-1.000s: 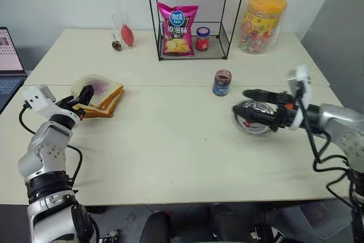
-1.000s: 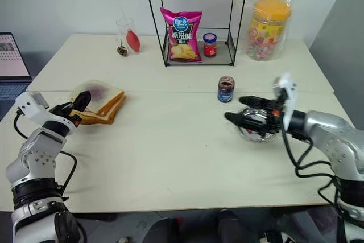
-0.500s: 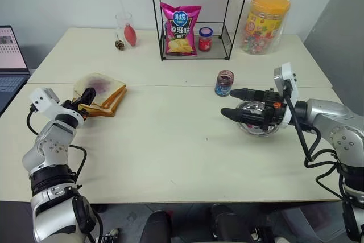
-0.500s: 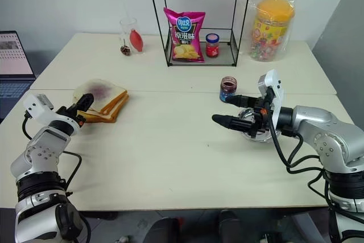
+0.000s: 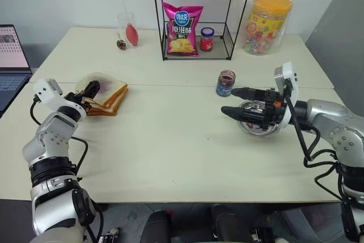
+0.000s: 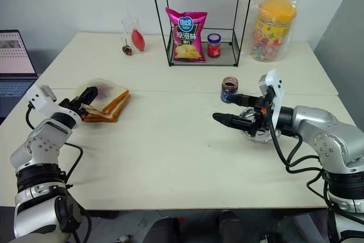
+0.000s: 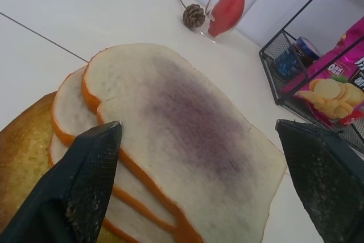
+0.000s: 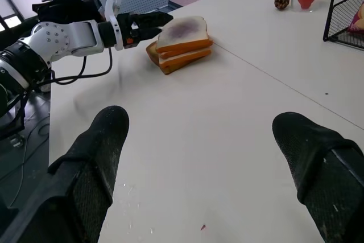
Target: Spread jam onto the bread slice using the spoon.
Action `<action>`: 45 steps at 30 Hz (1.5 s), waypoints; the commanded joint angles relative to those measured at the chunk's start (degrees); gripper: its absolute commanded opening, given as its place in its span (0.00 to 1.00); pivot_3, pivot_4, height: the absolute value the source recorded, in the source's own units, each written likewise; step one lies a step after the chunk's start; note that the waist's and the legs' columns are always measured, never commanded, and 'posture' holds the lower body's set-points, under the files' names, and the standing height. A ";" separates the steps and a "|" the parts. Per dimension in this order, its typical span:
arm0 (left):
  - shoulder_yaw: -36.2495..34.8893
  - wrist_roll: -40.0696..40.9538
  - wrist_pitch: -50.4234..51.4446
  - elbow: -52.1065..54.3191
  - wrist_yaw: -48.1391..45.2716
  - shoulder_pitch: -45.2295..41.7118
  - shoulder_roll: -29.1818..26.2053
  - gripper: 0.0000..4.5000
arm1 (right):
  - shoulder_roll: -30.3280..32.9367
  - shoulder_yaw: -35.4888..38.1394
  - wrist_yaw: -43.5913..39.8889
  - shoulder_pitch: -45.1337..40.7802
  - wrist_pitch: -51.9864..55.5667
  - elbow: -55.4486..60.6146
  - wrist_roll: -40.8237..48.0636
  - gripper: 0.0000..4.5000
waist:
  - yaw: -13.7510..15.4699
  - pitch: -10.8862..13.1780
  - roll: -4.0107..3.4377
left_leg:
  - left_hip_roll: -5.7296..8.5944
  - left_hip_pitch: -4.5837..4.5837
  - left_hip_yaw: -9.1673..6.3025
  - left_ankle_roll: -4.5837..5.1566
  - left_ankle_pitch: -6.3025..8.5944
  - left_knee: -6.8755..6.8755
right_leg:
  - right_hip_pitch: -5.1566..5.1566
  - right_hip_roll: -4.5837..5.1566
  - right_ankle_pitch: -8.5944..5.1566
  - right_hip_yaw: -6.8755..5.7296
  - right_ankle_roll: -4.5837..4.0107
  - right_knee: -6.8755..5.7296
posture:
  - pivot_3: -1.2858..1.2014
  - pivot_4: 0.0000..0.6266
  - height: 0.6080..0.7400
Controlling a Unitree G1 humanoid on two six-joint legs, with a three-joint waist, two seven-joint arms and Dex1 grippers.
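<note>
Bread slice (image 7: 187,123): topmost of a stack (image 5: 107,98) at the left of the table (image 5: 170,140), white with tan crust, purple smear at centre. Jam (image 5: 225,83): small clear jar with dark contents, standing open on the table right of centre, just in front of the wire rack (image 5: 193,15). Spoon: not distinguishable in these views.

Left gripper (image 5: 86,91): level, at the near-left edge of the stack, fingers spread wide, one finger (image 7: 85,174) over the crust edge of the top slice, the other finger (image 7: 324,174) beyond the slice's far side; slice lies between them, contact not determinable. Nothing clamped.

Right gripper (image 5: 234,101): level, pointing toward the left side, fingers wide apart and empty, held above the table just in front of the jam jar. Beneath the fingers: round shallow metal dish (image 5: 256,120).

In the rack: pink chip bag (image 5: 182,29) and blue-lidded jar (image 5: 207,38). Right of the rack: large yellow-lidded container (image 5: 264,21) in clear plastic. Far left of the rack: clear glass (image 5: 126,27) holding a red object, pine cone (image 5: 121,44) beside it. Laptop (image 5: 11,61) at the left edge.
</note>
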State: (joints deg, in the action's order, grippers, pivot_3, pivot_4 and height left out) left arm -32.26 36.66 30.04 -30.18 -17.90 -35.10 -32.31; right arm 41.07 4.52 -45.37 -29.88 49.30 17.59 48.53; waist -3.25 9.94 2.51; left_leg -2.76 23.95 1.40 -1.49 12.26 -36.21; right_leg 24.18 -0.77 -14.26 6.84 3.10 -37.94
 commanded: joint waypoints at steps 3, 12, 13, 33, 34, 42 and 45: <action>-1.85 0.20 -0.98 0.41 1.82 -1.52 -0.50 1.00 | -0.18 2.47 0.63 -0.39 -0.02 1.70 1.17 0.99 | 0.00 0.00 0.00 | 0.00 -0.01 0.00 0.00 0.00 -0.01 | 0.00 0.00 0.00 0.00 0.00 -0.01 | 0.52 0.24 1.00; -2.10 0.12 -1.09 -0.56 1.84 -2.08 -0.14 1.00 | -0.44 3.20 1.30 -0.36 0.48 1.83 1.32 0.99 | 0.01 0.00 0.00 | 0.00 0.00 0.00 0.00 0.00 -0.03 | -0.01 0.00 0.05 0.00 -0.08 -0.02 | 0.52 0.24 1.00; -1.99 0.04 -1.16 -0.89 1.70 -2.38 -0.21 1.00 | -0.46 3.22 1.33 -0.41 0.50 1.77 1.31 0.99 | 0.01 0.00 0.00 | 0.00 0.00 0.00 0.00 0.00 -0.03 | -0.01 0.00 0.05 0.00 -0.08 -0.03 | 0.52 0.24 1.00; -0.28 -1.13 1.91 -8.66 -1.08 -6.82 -0.97 0.91 | -0.89 4.20 3.37 -1.14 1.15 2.16 1.87 1.00 | 0.32 0.00 0.00 | 0.02 0.02 -0.06 0.00 0.00 -0.13 | -0.06 0.00 0.04 -0.06 -0.05 -0.06 | 0.52 0.24 1.00; -0.46 -1.18 1.78 -8.84 -0.92 -6.86 -0.96 0.87 | -0.91 4.31 3.39 -1.09 1.20 2.20 1.92 1.00 | 0.36 0.00 0.00 | 0.02 0.02 -0.06 0.00 0.00 -0.14 | -0.06 0.01 0.05 -0.06 -0.06 -0.05 | 0.52 0.24 1.00; -0.29 -2.06 1.34 -9.38 -1.72 -6.76 -1.70 0.52 | -0.99 4.52 3.51 -0.81 1.03 2.21 1.60 1.00 | 0.53 0.00 0.00 | 0.02 0.03 -0.06 0.00 0.00 -0.16 | -0.06 0.01 0.06 -0.07 -0.08 -0.06 | 0.52 0.24 1.00; -0.30 -2.16 1.23 -9.73 -1.80 -6.90 -1.87 0.40 | -0.97 4.53 3.42 -0.72 1.01 2.12 1.56 1.00 | 0.55 0.00 0.00 | 0.02 0.04 -0.06 0.00 0.00 -0.17 | -0.06 0.01 0.06 -0.07 -0.08 -0.06 | 0.52 0.24 1.00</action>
State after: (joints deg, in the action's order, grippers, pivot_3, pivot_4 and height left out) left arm -32.93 34.77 31.42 -40.49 -18.61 -40.78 -33.16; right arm 39.97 7.14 -41.97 -29.97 50.76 17.76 49.12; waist -2.71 9.94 2.51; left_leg -2.74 23.98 1.34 -1.49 12.26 -36.39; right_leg 24.12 -0.75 -14.20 6.77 3.02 -38.00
